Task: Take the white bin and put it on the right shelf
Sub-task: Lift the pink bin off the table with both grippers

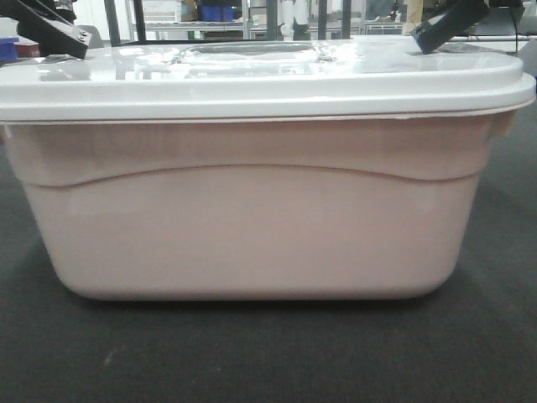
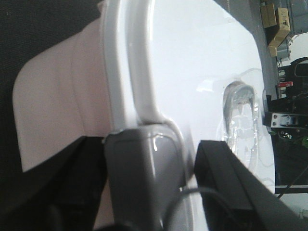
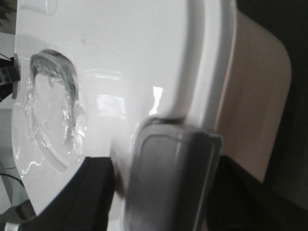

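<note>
The white bin (image 1: 252, 227) fills the front view and stands on the dark grey carpeted surface (image 1: 252, 353). Its body is pale pink and its glossy white lid (image 1: 252, 80) has a recessed handle. My left gripper (image 1: 59, 38) is at the lid's left end and my right gripper (image 1: 445, 25) at its right end. In the left wrist view the left gripper (image 2: 151, 159) is shut across the grey end latch (image 2: 144, 178), one finger over the lid and one under the rim. The right gripper (image 3: 166, 163) grips the other latch (image 3: 168, 178) the same way. The right shelf is out of view.
Dark uprights and pale racks with blue crates (image 1: 216, 13) stand behind the bin. Another blue object (image 1: 7, 49) is at the far left. Cardboard boxes (image 2: 276, 21) and dark equipment (image 2: 288, 120) lie beyond the bin's far side in the left wrist view.
</note>
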